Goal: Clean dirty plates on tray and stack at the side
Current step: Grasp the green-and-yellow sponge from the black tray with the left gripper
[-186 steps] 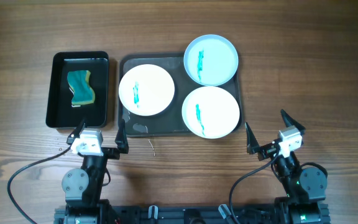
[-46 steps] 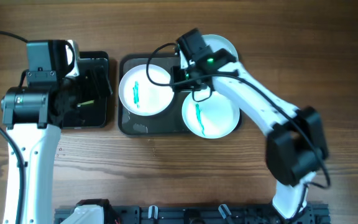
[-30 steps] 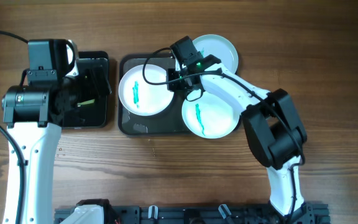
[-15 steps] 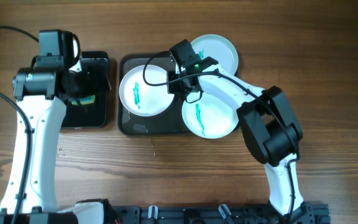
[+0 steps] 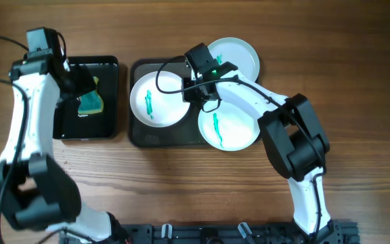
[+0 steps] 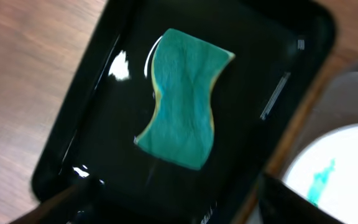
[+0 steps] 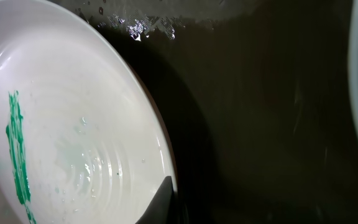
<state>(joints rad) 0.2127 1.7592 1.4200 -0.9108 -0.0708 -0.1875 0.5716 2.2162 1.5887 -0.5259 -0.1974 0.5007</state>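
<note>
now your left gripper [image 6: 169, 186] hangs spread above the sponge [image 6: 184, 106]; right gripper [image 5: 189, 93] at a plate [image 5: 156, 102] rim, grip unclear.

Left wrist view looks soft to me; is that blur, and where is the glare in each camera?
Left wrist: blurred only at the fingers and surroundings, the sponge has crisp edges, and white glare spots sit on the glossy black tray. Right wrist: sharp on the plate, with wet highlights glinting on the dark grey tray near the top; the right edge is out of focus. Overhead: evenly lit and sharp, no strong glare.
</note>
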